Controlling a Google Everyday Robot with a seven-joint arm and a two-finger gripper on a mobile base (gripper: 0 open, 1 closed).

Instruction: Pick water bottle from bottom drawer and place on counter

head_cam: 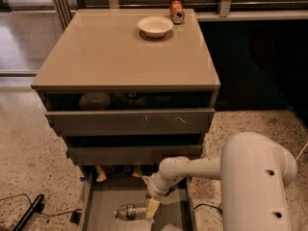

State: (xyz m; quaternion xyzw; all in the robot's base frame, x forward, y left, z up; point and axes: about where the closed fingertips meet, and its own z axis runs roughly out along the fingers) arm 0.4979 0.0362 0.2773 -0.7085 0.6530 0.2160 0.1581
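The water bottle [130, 211] lies on its side on the grey floor of the open bottom drawer [108, 198], near the front. My gripper [151, 209] hangs down into the drawer at the bottle's right end, with one pale finger [153, 207] against it. The arm reaches in from the right. The counter [115, 52] is the glossy tan top of the cabinet above.
A white bowl [155, 26] and an orange-red soda can [176, 11] stand at the counter's back. The two upper drawers [130, 121] are partly open, the top one holding dark items. Small items lie at the bottom drawer's back. A black cable and tool [29, 214] lie on the floor at left.
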